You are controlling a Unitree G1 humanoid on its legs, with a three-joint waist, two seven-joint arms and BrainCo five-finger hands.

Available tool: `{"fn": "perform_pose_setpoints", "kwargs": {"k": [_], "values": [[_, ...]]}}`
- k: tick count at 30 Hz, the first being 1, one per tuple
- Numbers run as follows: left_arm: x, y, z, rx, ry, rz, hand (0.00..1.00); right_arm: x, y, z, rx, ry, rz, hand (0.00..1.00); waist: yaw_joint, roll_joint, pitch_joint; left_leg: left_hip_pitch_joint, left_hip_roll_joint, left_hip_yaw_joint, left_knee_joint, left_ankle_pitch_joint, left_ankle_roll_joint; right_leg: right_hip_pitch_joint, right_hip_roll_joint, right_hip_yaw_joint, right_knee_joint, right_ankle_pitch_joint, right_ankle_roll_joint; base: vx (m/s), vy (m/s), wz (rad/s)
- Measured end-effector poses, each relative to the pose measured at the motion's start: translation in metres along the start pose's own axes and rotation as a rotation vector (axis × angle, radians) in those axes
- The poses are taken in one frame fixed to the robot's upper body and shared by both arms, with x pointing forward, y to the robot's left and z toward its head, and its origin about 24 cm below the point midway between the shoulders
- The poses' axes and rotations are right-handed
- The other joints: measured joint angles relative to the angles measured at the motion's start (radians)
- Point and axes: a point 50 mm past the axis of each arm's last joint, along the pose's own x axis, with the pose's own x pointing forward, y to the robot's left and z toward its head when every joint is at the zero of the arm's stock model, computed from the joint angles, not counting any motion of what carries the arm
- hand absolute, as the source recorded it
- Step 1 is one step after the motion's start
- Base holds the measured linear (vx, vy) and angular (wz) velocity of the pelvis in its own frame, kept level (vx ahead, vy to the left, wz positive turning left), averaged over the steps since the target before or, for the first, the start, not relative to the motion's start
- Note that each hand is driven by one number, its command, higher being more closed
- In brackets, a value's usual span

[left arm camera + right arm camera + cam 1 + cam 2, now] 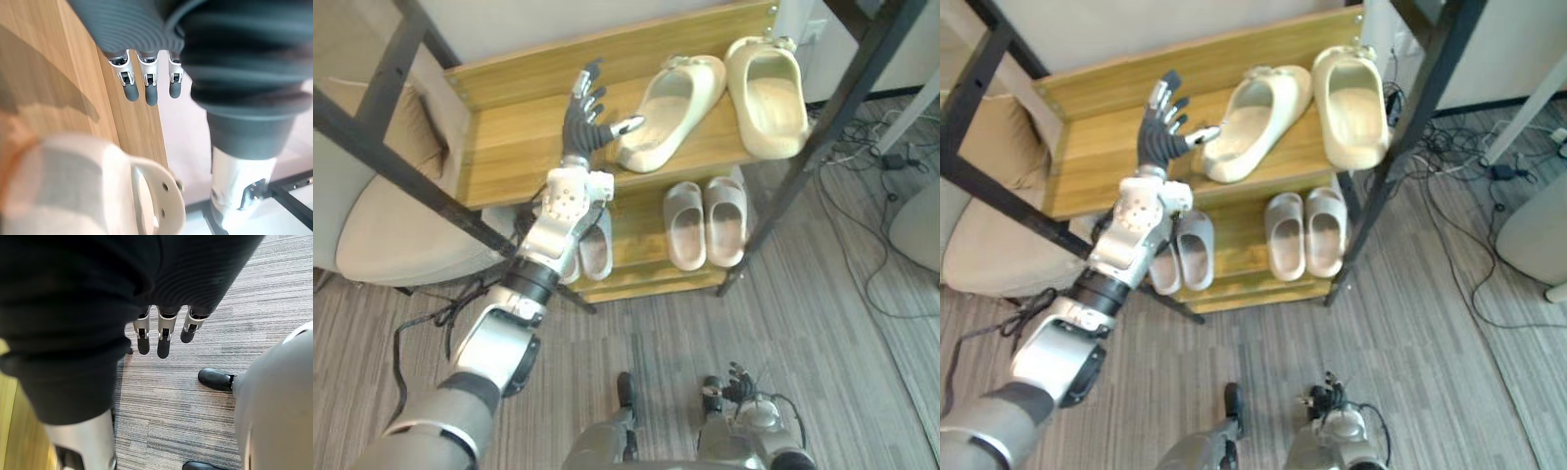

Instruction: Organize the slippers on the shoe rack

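Note:
Two large cream slippers lie on the shoe rack's wooden upper shelf (504,147): the left one (671,110) slanted, the right one (769,93) straight. My left hand (582,122) is open over that shelf, its fingers spread and its thumb tip at the slanted slipper's near end. That slipper (88,191) looms close past the hand's straight fingers (151,93) in the left wrist view. A pale pair (705,220) sits on the lower shelf, and a grey pair (597,250) is partly hidden behind my forearm. My right hand (164,340) hangs open low over the floor.
Black metal frame bars cross at the left (382,157) and right (842,108) of the rack. A beige cushioned seat (382,230) stands to the left. Cables (871,147) and a white rounded object (915,225) lie on the grey floor at the right.

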Motion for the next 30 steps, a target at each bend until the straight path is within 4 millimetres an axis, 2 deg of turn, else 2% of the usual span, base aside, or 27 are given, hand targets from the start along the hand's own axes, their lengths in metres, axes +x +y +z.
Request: {"fn": "perform_pose_setpoints", "kwargs": {"k": [6,13,19,24,30], "values": [[-0.005,0.016,-0.009,0.029,0.026,0.035,0.00,-0.001,0.005,0.000,0.007,0.000,0.010,0.00,0.002,-0.002,-0.001,0.001,0.004,-0.003,0.005,0.003,0.004,0.003,0.004,-0.006,0.002,0.003,0.005,0.05,-0.004,0.01],[-0.011,0.017,-0.019,0.027,0.057,0.034,0.00,-0.001,0.011,0.001,0.012,-0.002,0.024,0.00,0.006,-0.016,-0.008,0.003,0.006,-0.008,0.005,0.004,0.004,0.008,0.007,-0.014,0.002,0.002,0.005,0.00,0.001,0.01],[-0.025,-0.008,-0.028,-0.013,0.082,-0.046,0.00,-0.002,0.013,0.000,0.010,0.007,0.029,0.00,0.007,-0.029,-0.015,0.003,0.006,-0.013,0.004,0.004,0.004,0.010,0.007,-0.019,-0.004,0.001,0.003,-0.03,0.011,0.02],[-0.032,-0.030,-0.026,-0.053,0.065,-0.111,0.00,-0.001,0.006,-0.006,0.004,0.026,0.013,0.00,0.004,-0.031,-0.016,0.004,0.010,-0.005,0.004,-0.004,-0.007,0.007,0.009,-0.012,-0.004,-0.001,0.002,0.00,0.002,-0.04],[-0.033,-0.033,-0.024,-0.078,0.059,-0.135,0.00,-0.001,-0.002,-0.008,-0.008,0.027,0.003,0.00,-0.003,-0.032,-0.016,0.007,0.014,-0.002,0.005,-0.003,-0.005,0.008,0.013,-0.009,0.001,-0.002,0.002,0.00,0.000,-0.02]]}}
